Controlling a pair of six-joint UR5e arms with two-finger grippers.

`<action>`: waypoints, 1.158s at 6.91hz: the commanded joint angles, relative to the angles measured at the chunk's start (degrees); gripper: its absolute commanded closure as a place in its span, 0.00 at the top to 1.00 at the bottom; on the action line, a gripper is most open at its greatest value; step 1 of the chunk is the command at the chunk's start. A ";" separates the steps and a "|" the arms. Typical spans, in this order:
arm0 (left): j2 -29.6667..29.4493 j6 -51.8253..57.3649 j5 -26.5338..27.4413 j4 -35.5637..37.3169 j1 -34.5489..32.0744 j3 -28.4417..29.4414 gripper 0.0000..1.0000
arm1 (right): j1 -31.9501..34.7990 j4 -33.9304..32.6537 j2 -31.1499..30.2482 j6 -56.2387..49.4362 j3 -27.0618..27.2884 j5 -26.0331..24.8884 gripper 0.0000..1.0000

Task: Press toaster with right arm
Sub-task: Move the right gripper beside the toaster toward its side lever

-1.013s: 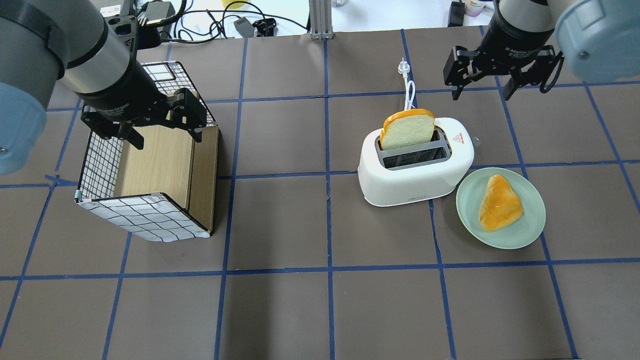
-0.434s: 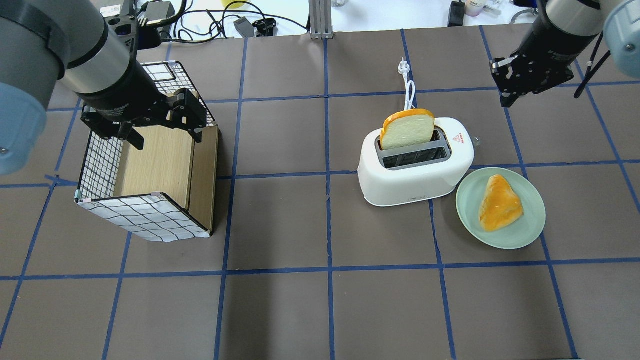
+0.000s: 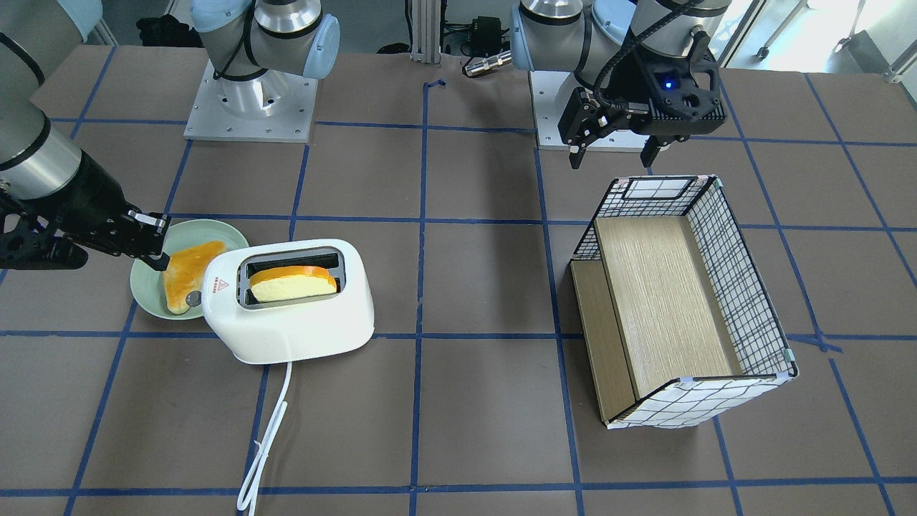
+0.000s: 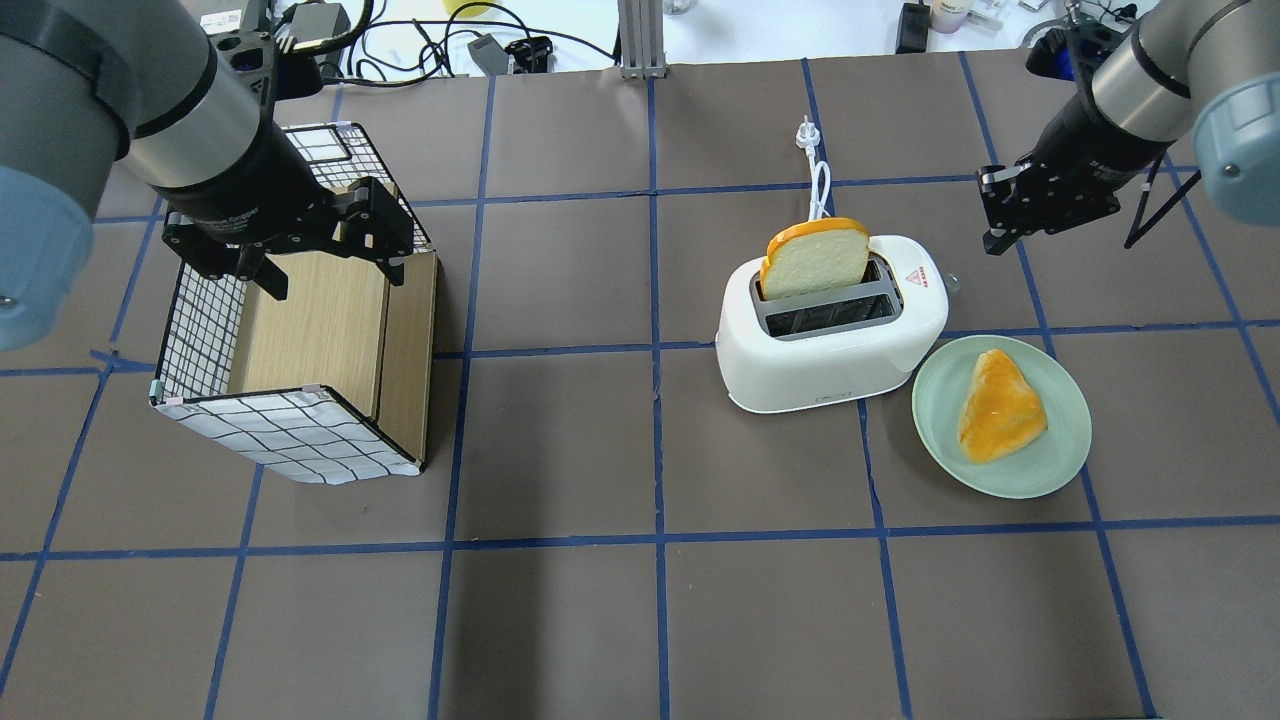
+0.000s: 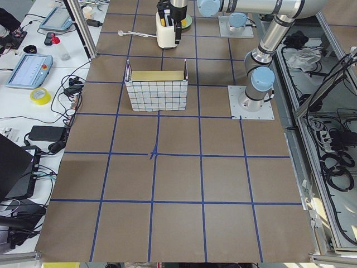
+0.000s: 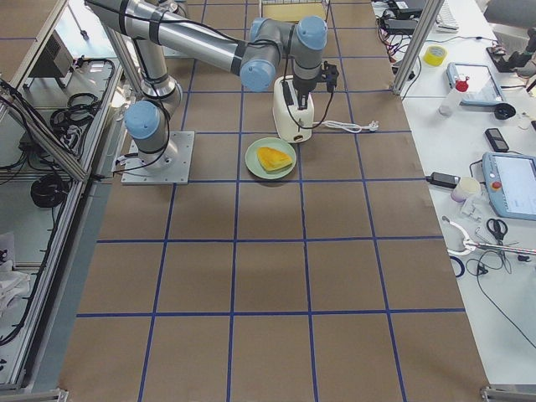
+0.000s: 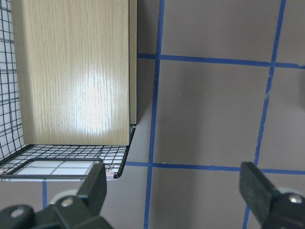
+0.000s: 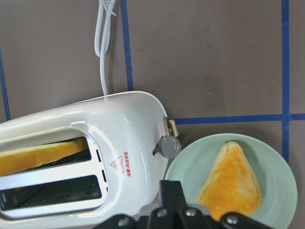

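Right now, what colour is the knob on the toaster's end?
Grey knob, clearest in the right wrist view.

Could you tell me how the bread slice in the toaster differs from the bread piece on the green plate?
The slice stands upright in a slot of the toaster, while the piece lies flat on the plate. The slice has an arched top and a pale face, while the piece is triangular and mostly glossy orange. Both have an orange crust.

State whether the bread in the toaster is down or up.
Up: the slice stands well above the toaster's slot in the overhead view.
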 commanded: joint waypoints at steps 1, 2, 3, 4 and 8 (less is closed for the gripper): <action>0.00 0.00 -0.03 0.00 0.00 -0.03 1.00 | -2.89 -5.46 1.00 -3.18 4.98 3.28 0.00; 0.00 0.00 -0.03 0.00 0.00 0.06 1.00 | -2.90 -6.61 1.35 -3.62 5.87 4.27 0.00; 0.00 0.00 -0.03 0.00 0.00 0.06 1.00 | -2.90 -7.40 1.62 -3.80 6.49 5.93 0.00; 0.00 0.00 -0.03 0.00 0.00 0.06 1.00 | -2.90 -7.67 2.31 -4.41 7.54 6.64 0.00; 0.00 0.00 0.06 0.00 0.00 -0.03 1.00 | -2.90 -10.14 4.07 -4.59 8.43 8.31 0.00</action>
